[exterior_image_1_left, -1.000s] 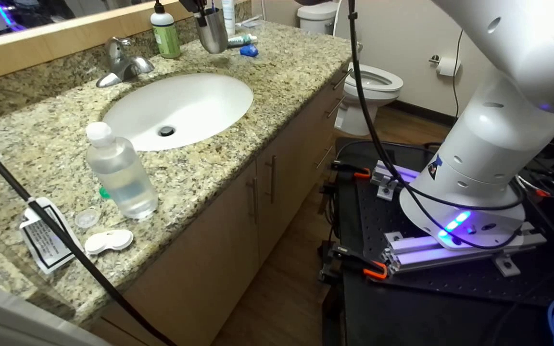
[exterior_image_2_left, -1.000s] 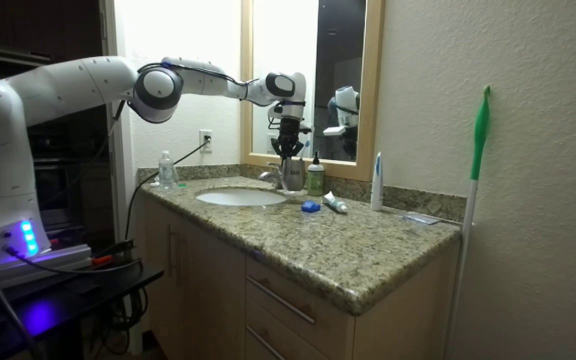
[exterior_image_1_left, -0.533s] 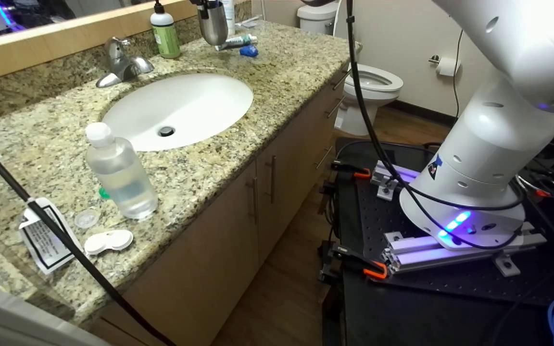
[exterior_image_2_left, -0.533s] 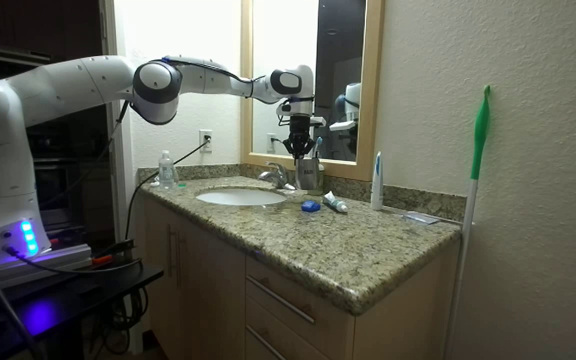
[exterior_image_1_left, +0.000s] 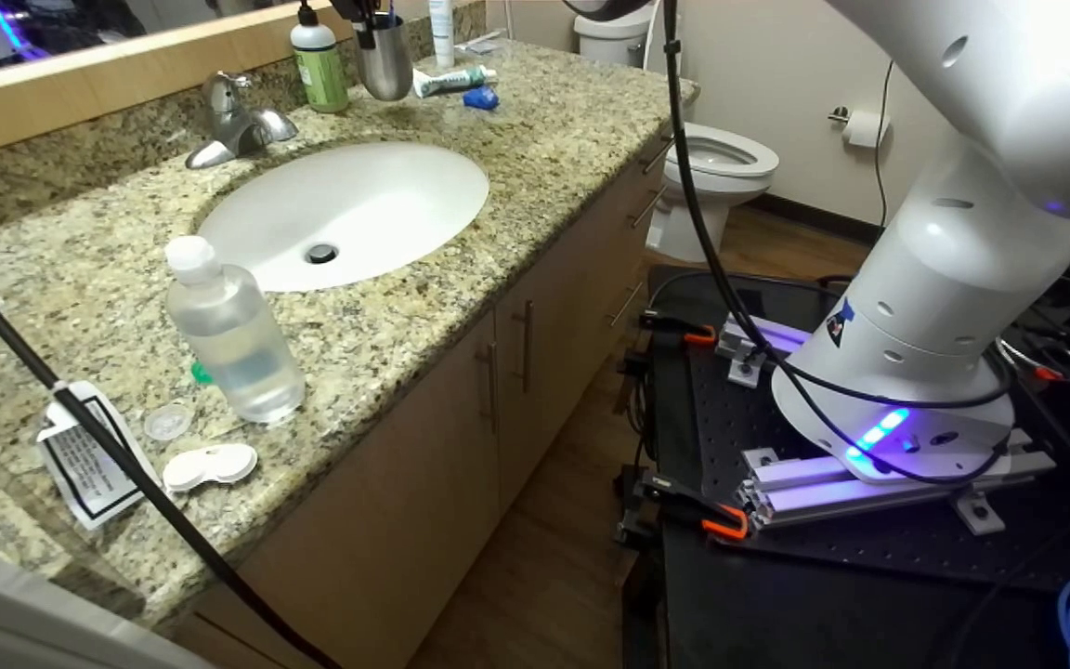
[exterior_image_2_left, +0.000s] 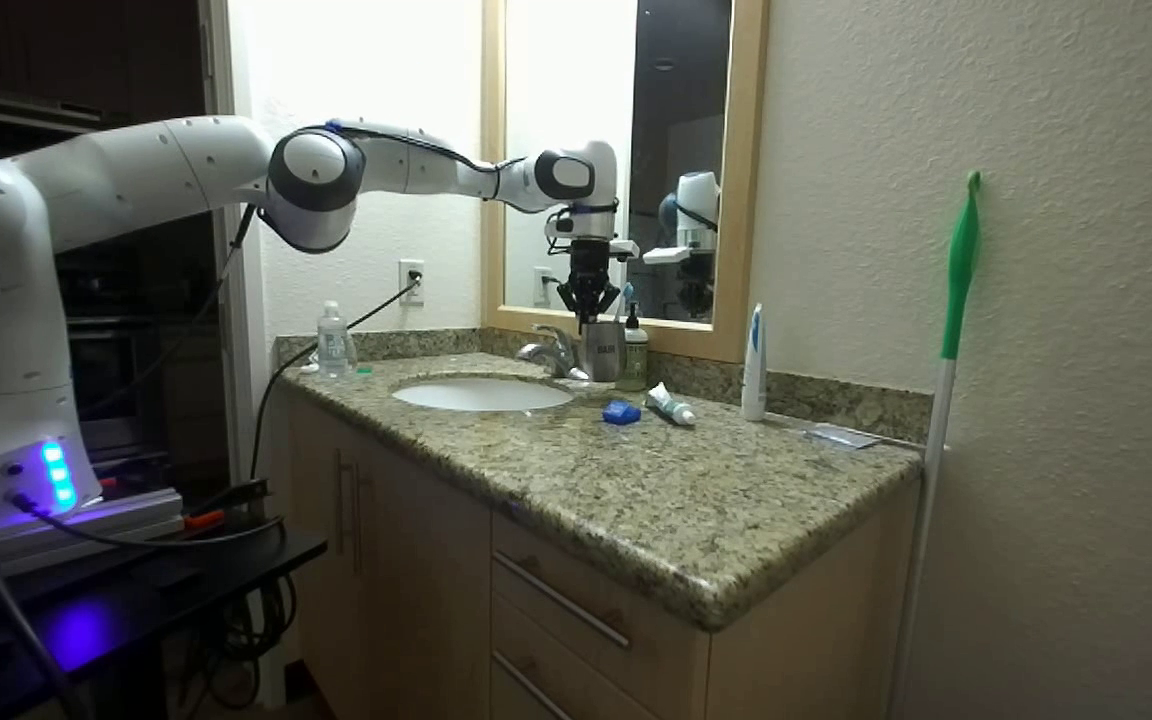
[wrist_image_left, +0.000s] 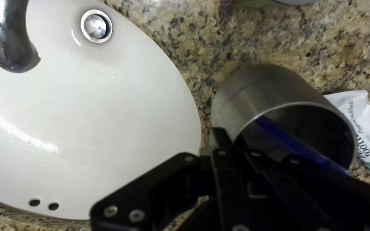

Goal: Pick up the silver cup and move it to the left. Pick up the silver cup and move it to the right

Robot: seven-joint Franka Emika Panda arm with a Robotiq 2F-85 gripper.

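Tool and silver cup are joined: in the wrist view the tool is clamped on the cup's wall at the rim, one finger outside the metal, one inside the mouth. By my reading that makes the pick-up done, and the cup looks to hang just above the surface, though the gap under its base is hard to make out. What remains is the carrying and the setting down; the task asks for a move left and a move right, and this moment does not tell which of them is in hand. The cup is toward the back edge of the surface, just beside the sink, between that and the toothpaste tube, with the green hand-soap pump bottle nearer the back edge. It is a plain tumbler of dull grey metal, no handle in view, rounded at the foot, with a thin bright rim, a dark interior and short dark lettering on its side in an exterior view. A blue toothbrush leans inside it.
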